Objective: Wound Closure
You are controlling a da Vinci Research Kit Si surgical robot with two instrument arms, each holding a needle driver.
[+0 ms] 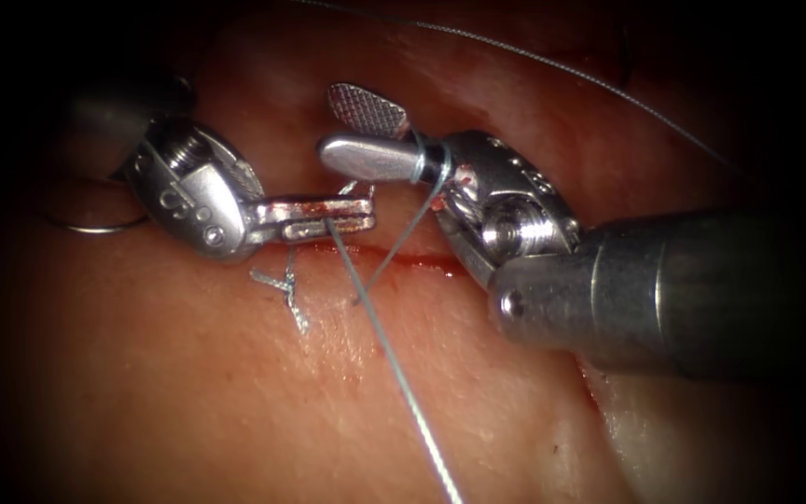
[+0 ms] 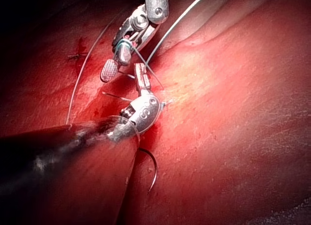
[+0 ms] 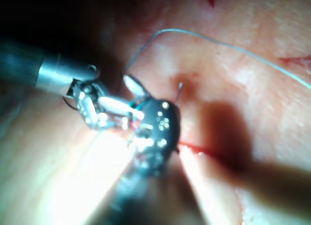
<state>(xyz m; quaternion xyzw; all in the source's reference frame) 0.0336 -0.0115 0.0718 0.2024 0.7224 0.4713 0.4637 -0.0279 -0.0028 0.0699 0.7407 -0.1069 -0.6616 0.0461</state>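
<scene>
Looking at the endoscope view, the tissue is being crossed by the cut, a thin red line running left to right under both tool tips. The left tool is being held flat right above that line, jaws pressed together, and a strand of thread is being pinched there; from the jaws the strand is being carried down towards the bottom edge of the tissue. The right tool is being kept wide open, one jaw with its cross-hatched face turned up and the smooth one below it, so nothing is being clamped by it. Thread is being wrapped around it just behind the jaws, though, with a second strand dropping from that wrap to the tissue just below the cut. A finished knot with short cut ends is sitting below the cut, just under the left tool. The needle is not being held by either tool: in the left wrist view it is lying loose on the tissue beside the left arm's shaft, and whether its tip is in the tissue cannot be told. Another length of thread is being trailed across the far top edge of the tissue.
</scene>
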